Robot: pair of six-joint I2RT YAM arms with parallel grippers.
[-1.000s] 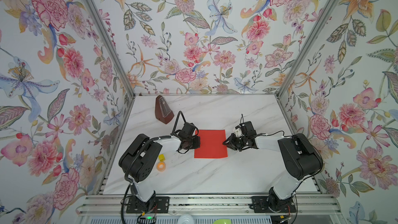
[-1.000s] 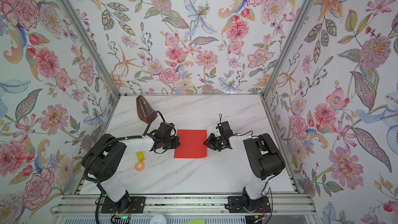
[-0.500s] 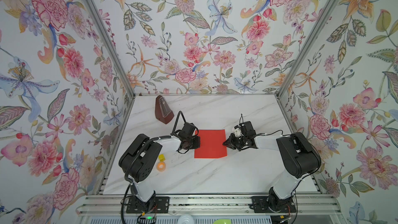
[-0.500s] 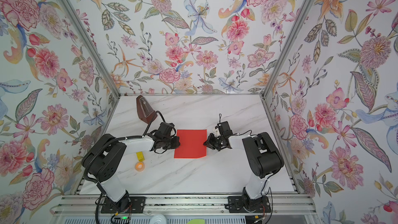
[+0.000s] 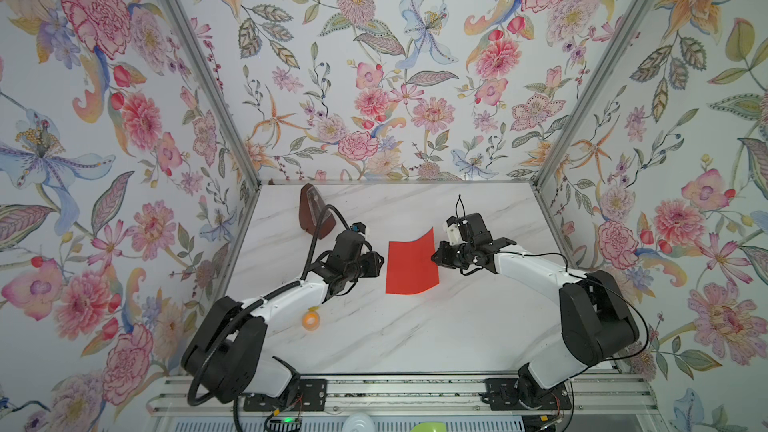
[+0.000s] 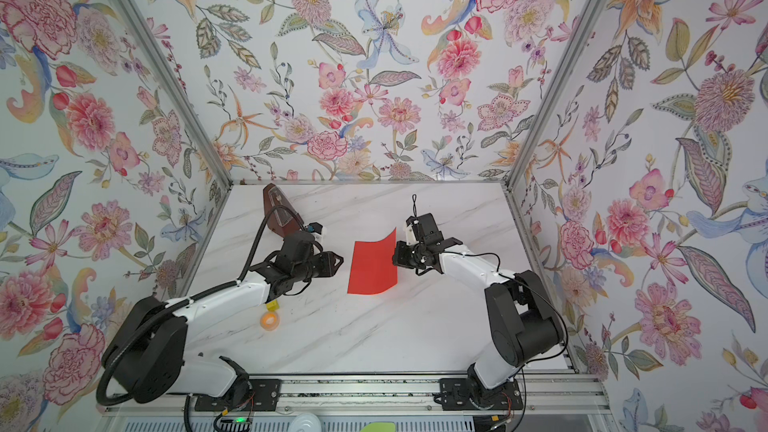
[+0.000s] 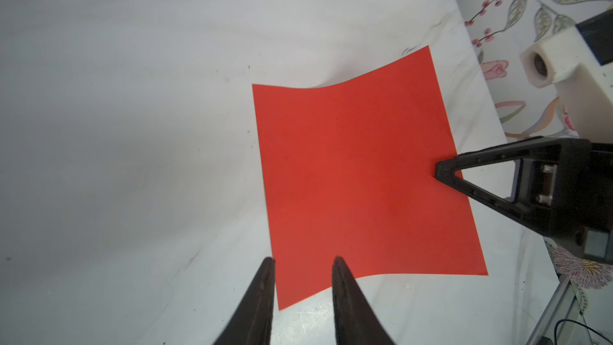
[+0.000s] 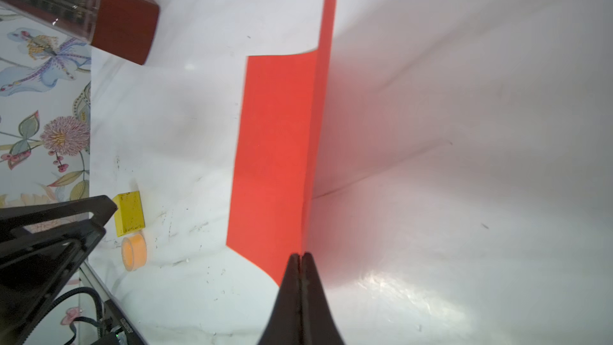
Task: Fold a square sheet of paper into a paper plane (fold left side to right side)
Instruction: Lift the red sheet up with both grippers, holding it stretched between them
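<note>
The thin square sheet of bright red paper (image 5: 409, 265) lies mid-frame in both top views, its right edge curling upward, clamped by the right gripper (image 8: 302, 255). The left gripper (image 7: 304, 260) has its jaws slightly parted, empty, at the opposite edge. Light, floppy, crease-prone: likely best pinched at edges.

Between your left gripper (image 5: 379, 263) and right gripper (image 5: 435, 258) only the square sheet of paper (image 5: 409, 270) intervenes, raised at the right jaws. To the left of your left jaws stand the metronome (image 5: 312, 214), yellow block (image 6: 272, 305) and orange ring (image 5: 310, 320); the table (image 5: 415, 338) elsewhere offers open passage.
</note>
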